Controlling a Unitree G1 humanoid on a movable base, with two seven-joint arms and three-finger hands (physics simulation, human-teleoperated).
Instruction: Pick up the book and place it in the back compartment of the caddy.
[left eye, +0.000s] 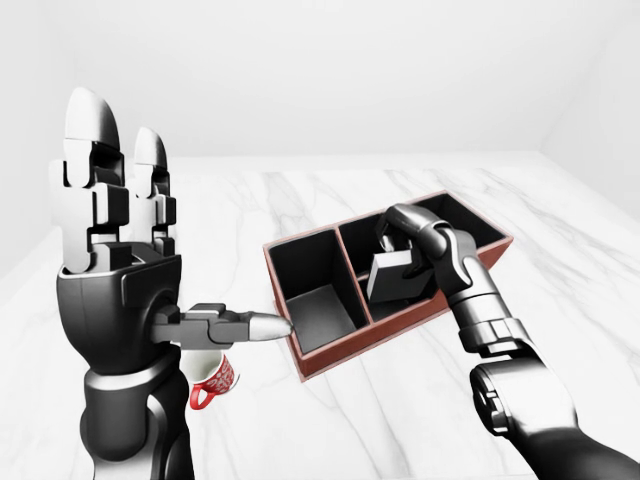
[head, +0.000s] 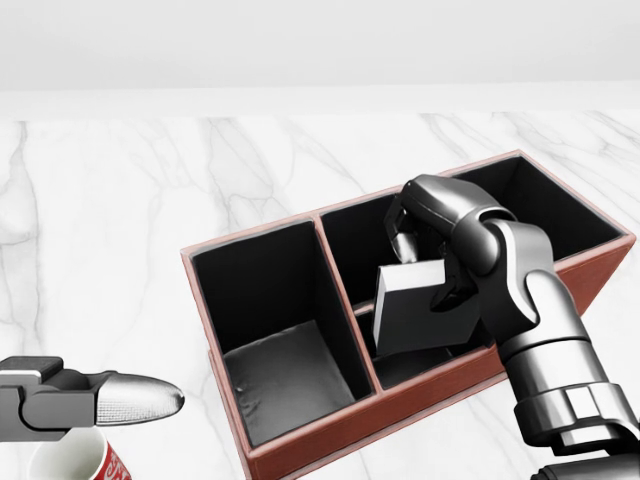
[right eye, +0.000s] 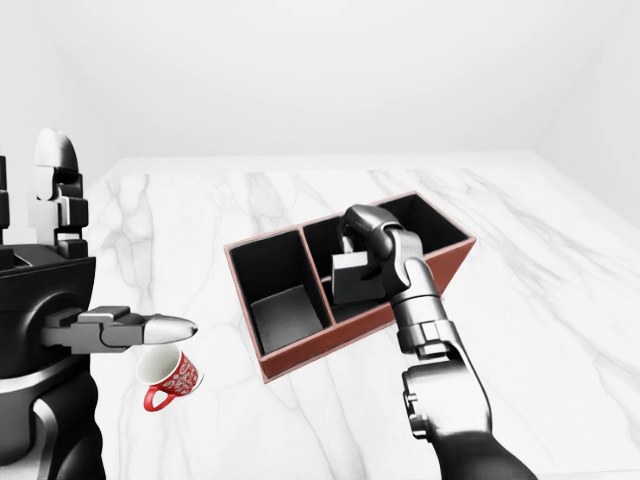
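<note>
The caddy (head: 330, 432) is a red-brown box with four black-lined compartments, lying slantwise on the white marble table (head: 120, 200). My right hand (head: 424, 266) is shut on the grey book (head: 420, 318), with fingers over its top edge and thumb on its face. The book hangs tilted, its lower part dipping into the middle of the caddy. The left and right compartments hold nothing. My left hand (left eye: 150, 250) is raised at the left of the left-eye view, open, fingers pointing up, well apart from the caddy.
A red and white mug (right eye: 168, 375) lies on its side on the table left of the caddy, below my left thumb (head: 130, 400). A white wall (head: 320, 40) runs behind the table's top edge.
</note>
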